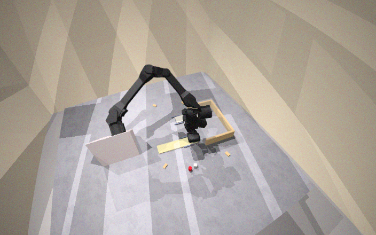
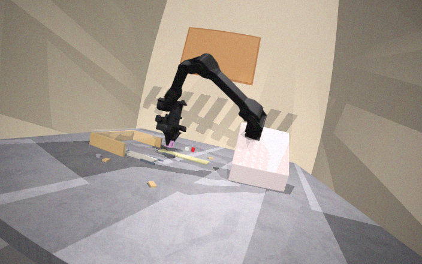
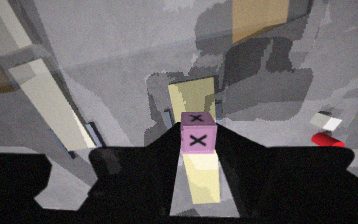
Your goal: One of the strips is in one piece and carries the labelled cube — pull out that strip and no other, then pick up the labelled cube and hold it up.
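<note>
The arm point(image 1: 133, 92) point(image 2: 228, 85) arches up and over, its tool point(image 2: 169, 143) point(image 3: 195, 125) pointing down and clamped on the pink labelled cube point(image 2: 171, 144) point(image 3: 198, 140), above the yellow strip point(image 1: 171, 145) point(image 2: 191, 157) point(image 3: 205, 185), whose long axis runs from near the wooden frame point(image 1: 221, 117) point(image 2: 107, 143) toward the pale block point(image 1: 115, 148) point(image 2: 259, 158).

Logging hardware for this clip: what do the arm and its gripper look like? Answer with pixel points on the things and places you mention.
The arm point(image 1: 133, 94) point(image 2: 228, 85) is black throughout, with slim, straight links and bulkier, rounded joints. The gripper point(image 2: 169, 143) point(image 3: 195, 125) is black too, its fingers tapering to narrow tips. I make out no markings or loose cables on either.
</note>
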Tool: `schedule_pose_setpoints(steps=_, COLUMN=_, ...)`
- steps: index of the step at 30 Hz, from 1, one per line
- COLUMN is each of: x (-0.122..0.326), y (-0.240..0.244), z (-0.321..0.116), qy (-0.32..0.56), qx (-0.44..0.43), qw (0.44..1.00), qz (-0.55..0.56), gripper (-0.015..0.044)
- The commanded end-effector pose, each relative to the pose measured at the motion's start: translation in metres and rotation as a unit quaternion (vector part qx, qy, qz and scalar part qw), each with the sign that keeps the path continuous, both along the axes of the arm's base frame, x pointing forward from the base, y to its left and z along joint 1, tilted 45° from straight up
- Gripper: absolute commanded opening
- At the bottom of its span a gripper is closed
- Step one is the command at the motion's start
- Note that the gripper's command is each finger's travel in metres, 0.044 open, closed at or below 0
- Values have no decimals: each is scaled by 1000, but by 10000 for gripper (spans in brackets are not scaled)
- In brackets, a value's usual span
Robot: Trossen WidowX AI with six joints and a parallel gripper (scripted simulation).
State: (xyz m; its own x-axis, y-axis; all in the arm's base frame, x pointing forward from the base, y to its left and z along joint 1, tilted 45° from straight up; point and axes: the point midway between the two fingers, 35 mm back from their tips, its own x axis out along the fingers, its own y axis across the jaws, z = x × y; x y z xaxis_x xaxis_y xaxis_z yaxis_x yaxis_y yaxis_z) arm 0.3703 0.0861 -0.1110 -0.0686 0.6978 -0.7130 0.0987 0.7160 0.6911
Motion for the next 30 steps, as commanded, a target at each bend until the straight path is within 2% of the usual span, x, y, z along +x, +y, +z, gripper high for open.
schedule_pose_setpoints(steps=1, x=-13, y=-7, z=7, qy=2, qx=-2, qw=1000, qz=0, gripper=0)
schedule_pose_setpoints(steps=21, x=-73, y=-14, z=18, qy=5, qx=0, qw=1000, qz=-1, gripper=0)
schedule_pose_setpoints(steps=30, x=-73, y=-37, z=41, qy=5, qx=-1, qw=1000, qz=-2, gripper=0)
